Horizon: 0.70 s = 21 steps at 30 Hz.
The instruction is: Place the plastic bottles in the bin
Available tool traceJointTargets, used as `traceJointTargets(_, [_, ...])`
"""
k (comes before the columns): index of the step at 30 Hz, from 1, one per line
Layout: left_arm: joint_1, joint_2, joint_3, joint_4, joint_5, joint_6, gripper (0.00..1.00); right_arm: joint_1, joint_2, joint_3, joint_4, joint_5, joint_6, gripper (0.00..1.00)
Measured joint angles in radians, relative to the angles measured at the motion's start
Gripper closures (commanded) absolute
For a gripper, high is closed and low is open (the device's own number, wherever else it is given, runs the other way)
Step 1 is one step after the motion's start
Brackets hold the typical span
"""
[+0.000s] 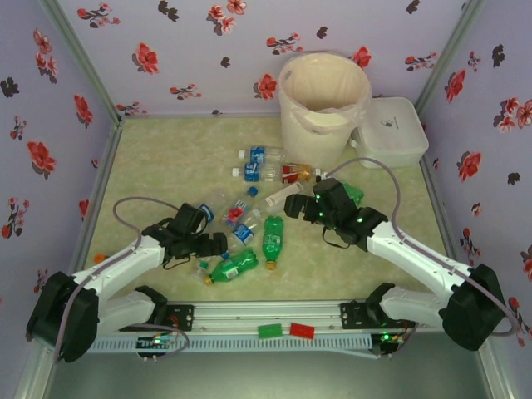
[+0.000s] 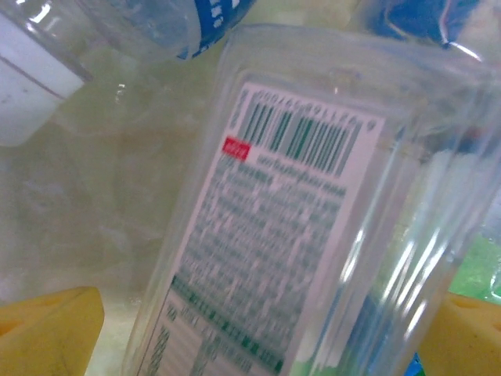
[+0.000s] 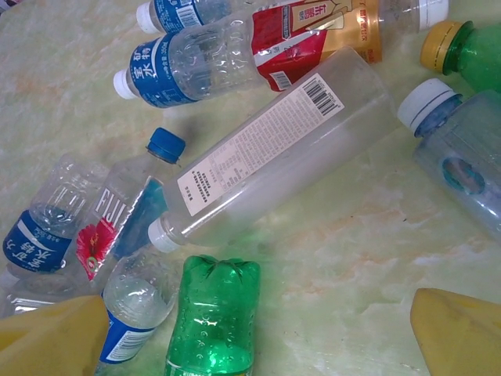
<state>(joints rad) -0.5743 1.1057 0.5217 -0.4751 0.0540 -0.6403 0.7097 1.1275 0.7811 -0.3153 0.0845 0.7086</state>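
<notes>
Closest to the left wrist camera lies a clear bottle (image 2: 297,235) with a white barcode label. It is between the yellow fingers (image 2: 47,329) of the left gripper (image 2: 258,341), whose jaws stand wide apart on either side and do not visibly press it. The right gripper (image 3: 254,345) is also spread wide and holds nothing. Below it a green bottle (image 3: 213,313) and a small blue-labelled bottle (image 3: 129,313) lie side by side. Just beyond them a long clear bottle (image 3: 282,157) lies diagonally, with a red-labelled bottle (image 3: 313,35) behind it. The plastic bottles (image 1: 249,216) lie crowded on the marbled table (image 1: 150,166), many touching, between the arms and the bin (image 1: 312,137). The bin stands upright at the far edge with a liner bag (image 1: 287,79) over its rim, and its inside shows the pale liner. A closed white lidded box (image 1: 391,133) stands just beside it on the right.
</notes>
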Motion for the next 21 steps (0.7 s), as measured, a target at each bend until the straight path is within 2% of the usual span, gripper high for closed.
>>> traceJointTargets(9, [0.000,0.033,0.000,0.033,-0.002,0.006,0.10,0.012,0.031,0.000,0.005,0.015,0.000,0.00])
traceJointTargets(21, [-0.002,0.042,0.000,0.044,-0.061,0.019,0.40,0.035,0.034,0.000,0.005,0.040,0.003,0.00])
